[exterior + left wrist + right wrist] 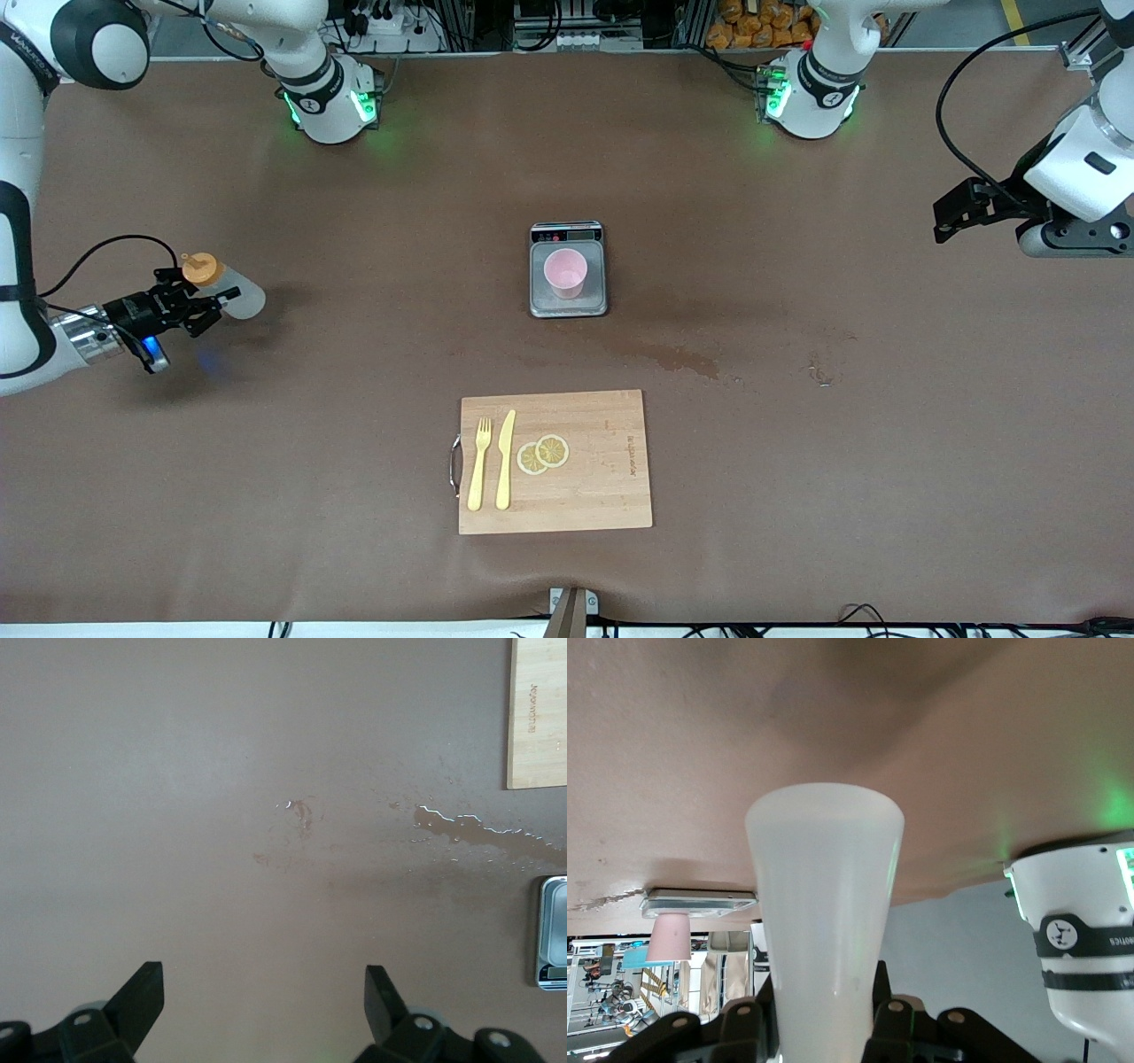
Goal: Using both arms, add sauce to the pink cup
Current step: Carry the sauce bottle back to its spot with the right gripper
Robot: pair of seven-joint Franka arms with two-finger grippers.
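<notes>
Front view: one pink cup (565,272), one sauce (223,288).

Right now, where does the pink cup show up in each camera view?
Front view: the cup stands on the scale, mid-table, farther from the camera than the cutting board.
Left wrist view: not in it; only a corner of the scale shows at the picture's edge.
Right wrist view: cup beside the held sauce bottle.
Shared landmark: the scale.

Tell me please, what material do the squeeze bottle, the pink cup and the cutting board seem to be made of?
Squeeze bottle: probably soft plastic, since its whitish body is translucent and matte; the cap is orange.
Pink cup: likely plastic, going by its even pale colour and dull finish; ceramic is possible.
Cutting board: light wood or bamboo, with visible joined strips.
</notes>
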